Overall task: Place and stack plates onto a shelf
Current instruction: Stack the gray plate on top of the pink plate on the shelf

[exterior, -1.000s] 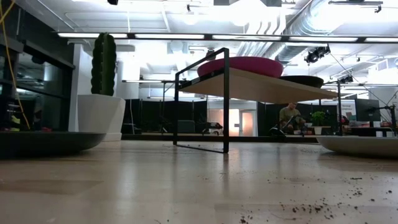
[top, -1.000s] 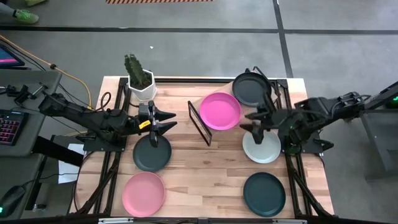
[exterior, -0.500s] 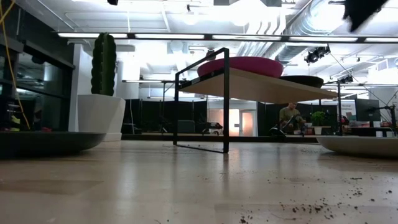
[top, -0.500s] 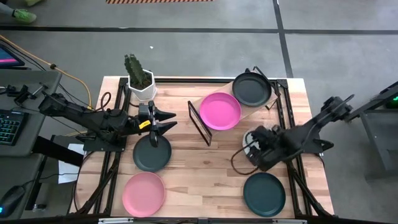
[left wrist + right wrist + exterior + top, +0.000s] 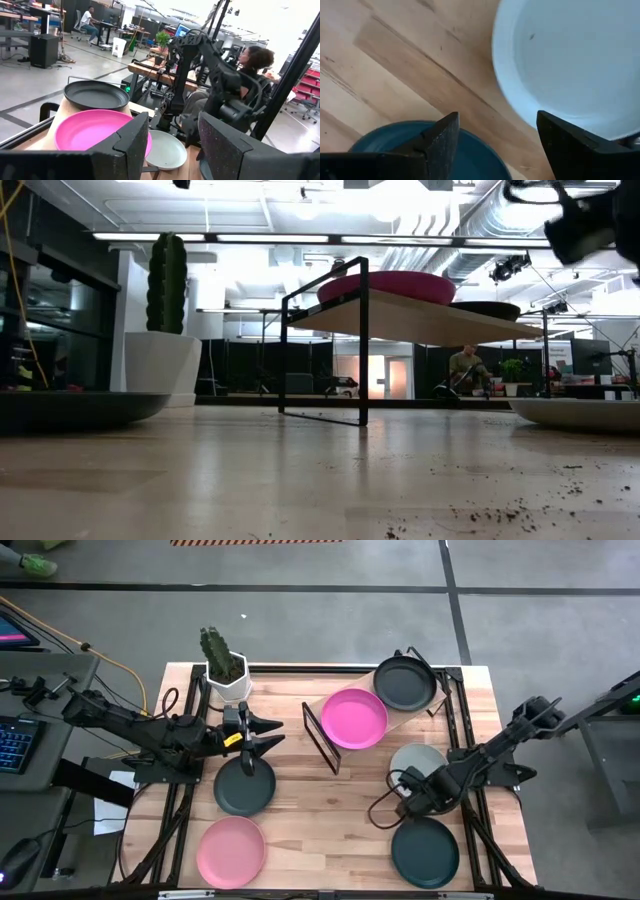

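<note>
Your right gripper point(image 5: 412, 802), jaws spread and empty, has swung off the mint-white plate point(image 5: 420, 761) toward the near dark plate point(image 5: 425, 851), both on the table point(image 5: 330, 805); the shelf point(image 5: 405, 719) holds only two plates, so stacking remains outstanding.

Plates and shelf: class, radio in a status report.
Right gripper open, between pale plate and dark plate. Left gripper open over another dark plate. Shelf holds two. Nothing blocking.
</note>
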Controlling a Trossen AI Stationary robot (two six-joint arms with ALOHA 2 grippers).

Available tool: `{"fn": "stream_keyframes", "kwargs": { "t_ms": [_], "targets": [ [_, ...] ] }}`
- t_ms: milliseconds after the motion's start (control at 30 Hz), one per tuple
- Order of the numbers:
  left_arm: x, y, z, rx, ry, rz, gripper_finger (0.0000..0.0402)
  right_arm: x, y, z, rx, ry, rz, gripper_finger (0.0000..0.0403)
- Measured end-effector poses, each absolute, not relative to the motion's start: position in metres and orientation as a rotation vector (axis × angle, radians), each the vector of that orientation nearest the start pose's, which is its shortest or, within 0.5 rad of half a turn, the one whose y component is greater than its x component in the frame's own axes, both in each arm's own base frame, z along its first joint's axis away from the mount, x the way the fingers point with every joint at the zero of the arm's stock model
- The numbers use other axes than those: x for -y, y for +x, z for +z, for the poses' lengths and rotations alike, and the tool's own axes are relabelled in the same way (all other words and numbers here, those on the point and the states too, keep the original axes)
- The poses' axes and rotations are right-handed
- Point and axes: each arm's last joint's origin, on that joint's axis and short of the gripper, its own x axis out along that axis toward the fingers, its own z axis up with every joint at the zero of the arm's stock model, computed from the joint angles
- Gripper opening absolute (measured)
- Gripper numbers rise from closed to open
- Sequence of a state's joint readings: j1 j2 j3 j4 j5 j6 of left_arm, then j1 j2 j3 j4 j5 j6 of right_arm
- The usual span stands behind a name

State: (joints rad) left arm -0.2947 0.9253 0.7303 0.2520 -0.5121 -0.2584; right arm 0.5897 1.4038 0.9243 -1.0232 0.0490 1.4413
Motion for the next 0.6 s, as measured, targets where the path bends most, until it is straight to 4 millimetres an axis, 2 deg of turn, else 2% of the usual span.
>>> {"fn": "stream_keyframes", "kwargs": {
  "t_ms": [167,333,600],
  "targets": [
    [0.046,0.201,0.331,0.081,-0.28,0.209,0.0163,-0.13,0.196,0.192,-1.343,0.777,-0.563,0.025],
    [0.046,0.201,0.331,0.08,-0.28,0.21,0.0163,-0.128,0.198,0.179,-1.36,0.704,-0.666,0.025],
    [0.046,0.201,0.331,0.083,-0.28,0.232,0.0163,-0.129,0.203,0.159,-1.417,0.574,-0.681,0.025]
  ]
}}
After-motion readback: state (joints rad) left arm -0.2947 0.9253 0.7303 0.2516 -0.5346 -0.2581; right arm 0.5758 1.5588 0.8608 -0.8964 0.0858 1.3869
